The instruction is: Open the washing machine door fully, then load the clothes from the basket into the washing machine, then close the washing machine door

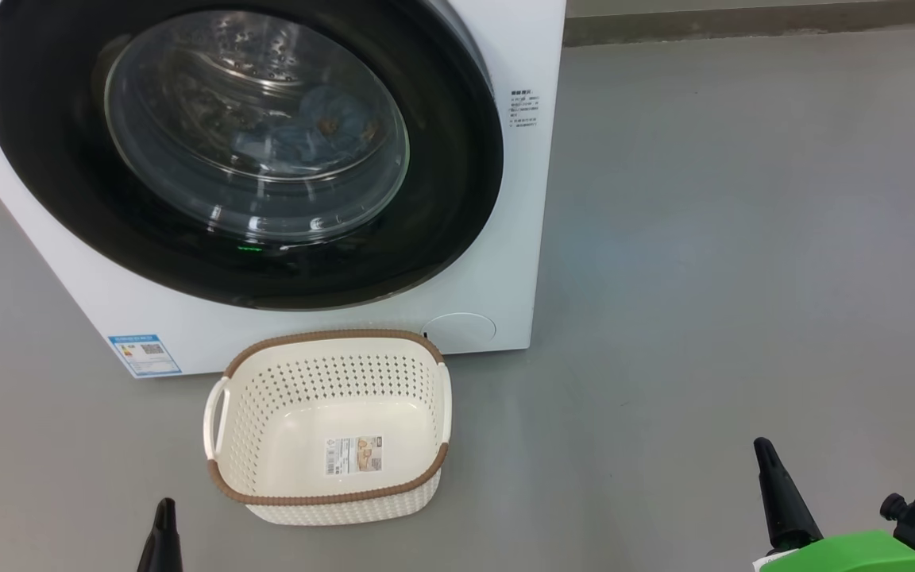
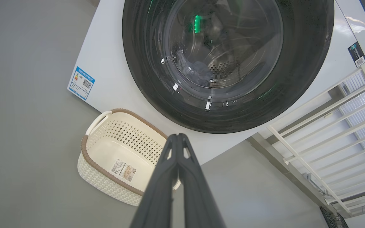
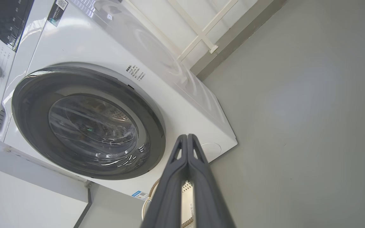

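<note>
Clothes (image 1: 310, 127) of pale blue show through the glass of the washing machine door (image 1: 211, 199), lying low in the steel drum (image 1: 267, 48), so we judge the loading done. The door sits flat against the white front of the washing machine (image 1: 505, 262), and its black rim looks flush as far as the head and right wrist views let us see. Whether the catch has clicked home we cannot tell. The basket (image 1: 329, 334) stands on the floor (image 1: 704, 238) just in front of the machine, below the door, and holds nothing but the paper label (image 1: 353, 454) on its bottom. Our left hand (image 2: 178, 139) has its two fingers pressed together and grips nothing; it hangs near the basket without touching it. Our right hand (image 3: 187, 137) is likewise closed tight and empty, well off to the right over the floor, its fingers pointing toward the machine's lower corner. We take it that we are at the last step, closing the door, and that it looks complete or nearly so. The next move, in our judgement, calls for little. If the latch is in doubt, we give a firm push with closed fingertips on the black rim rather than on the glass bowl. Otherwise we keep both arms clear of basket and door.
</note>
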Controlling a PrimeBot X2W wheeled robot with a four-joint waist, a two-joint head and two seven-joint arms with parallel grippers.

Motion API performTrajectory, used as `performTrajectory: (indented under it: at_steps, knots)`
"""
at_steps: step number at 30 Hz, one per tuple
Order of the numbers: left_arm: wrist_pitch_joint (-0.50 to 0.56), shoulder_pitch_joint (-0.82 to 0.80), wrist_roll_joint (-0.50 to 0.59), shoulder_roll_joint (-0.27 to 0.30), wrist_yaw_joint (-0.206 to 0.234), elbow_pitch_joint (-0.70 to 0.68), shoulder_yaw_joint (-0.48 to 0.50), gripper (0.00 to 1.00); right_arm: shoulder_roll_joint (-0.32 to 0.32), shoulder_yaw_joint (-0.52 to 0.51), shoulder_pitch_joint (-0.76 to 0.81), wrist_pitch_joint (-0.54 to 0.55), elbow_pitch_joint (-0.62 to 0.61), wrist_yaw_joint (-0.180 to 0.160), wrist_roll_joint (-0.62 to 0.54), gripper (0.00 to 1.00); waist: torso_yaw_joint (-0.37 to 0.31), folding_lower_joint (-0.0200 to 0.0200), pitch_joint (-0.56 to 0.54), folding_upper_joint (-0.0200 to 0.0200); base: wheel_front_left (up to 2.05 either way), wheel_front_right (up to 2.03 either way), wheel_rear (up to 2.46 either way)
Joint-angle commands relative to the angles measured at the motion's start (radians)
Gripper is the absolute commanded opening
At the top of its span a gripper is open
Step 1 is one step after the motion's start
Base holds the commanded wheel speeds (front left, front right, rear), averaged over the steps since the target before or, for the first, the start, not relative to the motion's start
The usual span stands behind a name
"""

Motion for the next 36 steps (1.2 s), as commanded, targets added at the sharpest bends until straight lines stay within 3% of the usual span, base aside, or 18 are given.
performTrajectory:
  at_steps: [1,36]
  knots:
    - [0.006,-0.047,-0.024,0.018,-0.015,-0.017,0.022,0.0,-0.012,0.007,-0.049,0.006,-0.02,-0.001,0.024,0.0,0.0,-0.0001,0.0,0.0,0.0,0.0,0.0]
    - [0.105,-0.116,-0.412,0.024,-0.031,0.022,0.063,0.0,-0.014,-0.021,-0.086,0.105,0.001,-0.002,0.409,0.0,-0.01,-0.0001,0.002,0.0,0.0,0.0,0.0]
